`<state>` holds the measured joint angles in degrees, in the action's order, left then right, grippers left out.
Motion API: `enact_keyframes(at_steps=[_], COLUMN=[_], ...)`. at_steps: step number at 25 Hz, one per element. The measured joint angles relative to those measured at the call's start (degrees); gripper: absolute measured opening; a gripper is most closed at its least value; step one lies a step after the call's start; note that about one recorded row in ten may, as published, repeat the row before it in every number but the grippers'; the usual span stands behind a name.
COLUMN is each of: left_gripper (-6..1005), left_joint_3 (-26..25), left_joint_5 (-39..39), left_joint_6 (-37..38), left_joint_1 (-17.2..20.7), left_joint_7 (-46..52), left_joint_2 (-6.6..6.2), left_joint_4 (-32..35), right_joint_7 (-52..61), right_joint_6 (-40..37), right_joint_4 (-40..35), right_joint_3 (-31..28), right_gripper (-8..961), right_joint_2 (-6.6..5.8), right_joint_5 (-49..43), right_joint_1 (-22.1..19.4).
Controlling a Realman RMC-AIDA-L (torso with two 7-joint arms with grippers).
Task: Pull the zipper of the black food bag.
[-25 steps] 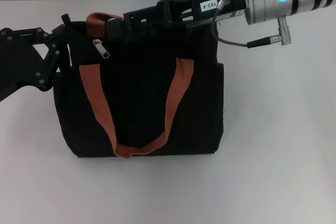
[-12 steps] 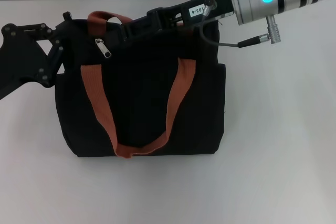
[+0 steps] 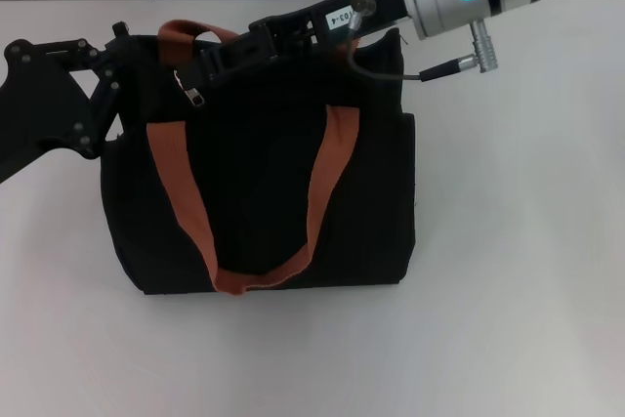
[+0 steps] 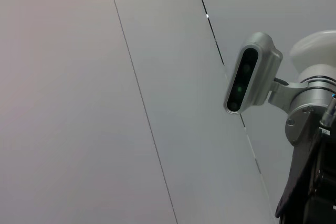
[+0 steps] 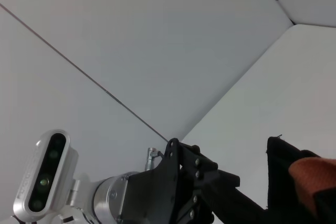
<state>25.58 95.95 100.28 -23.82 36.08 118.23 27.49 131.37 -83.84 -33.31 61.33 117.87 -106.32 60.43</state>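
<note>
While both wrist views face mostly wall, the head view shows the black food bag (image 3: pixel 259 168) upright, silver zipper (image 3: pixel 192 95) dangling near its top-left corner. Left gripper (image 3: pixel 146 54) holds its upper-left edge; right gripper (image 3: pixel 210 58) is partly open near the zipper.

You are looking at the black food bag (image 3: pixel 264 183), a large squarish fabric tote that is sitting upright on the white table (image 3: pixel 508 271) near its middle. One orange-brown webbing handle (image 3: pixel 249 275) is hanging down the bag's front face in a long loop that is reaching almost to the bag's base; a second one (image 3: pixel 190 31) is arching up over the bag's top edge. The zipper (image 3: pixel 192 93), a small silver slider with an oblong tab, is dangling at the bag's top left corner, just below that raised handle.
</note>
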Motion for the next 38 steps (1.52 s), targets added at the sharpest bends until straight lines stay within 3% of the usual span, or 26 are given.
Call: enact_keyframes(at_steps=[18,30,32,38], left_gripper=[30,29,29,29], left_joint_3=[0.26,0.22,0.21,0.08], left_joint_5=[-0.56,-0.67,-0.67,-0.67], left_joint_6=[0.0,0.12,0.18,0.82], left_joint_1=[-1.76,-2.29,-2.29,-2.09], left_joint_7=[0.04,0.04,0.04,0.04], left_joint_2=[0.04,0.13,0.14,0.16], left_joint_4=[-1.65,-1.66,-1.66,-1.66], right_joint_7=[0.71,1.44,1.44,1.02], right_joint_6=[1.41,2.52,2.54,2.75], right_joint_4=[0.24,0.06,0.04,0.01], right_joint_3=[1.41,2.86,2.86,2.84], right_gripper=[466,298,138,92], right_joint_2=[1.01,1.23,1.23,1.22], right_joint_5=[-0.73,-0.76,-0.76,-0.76], right_joint_1=[0.75,0.55,0.52,0.44])
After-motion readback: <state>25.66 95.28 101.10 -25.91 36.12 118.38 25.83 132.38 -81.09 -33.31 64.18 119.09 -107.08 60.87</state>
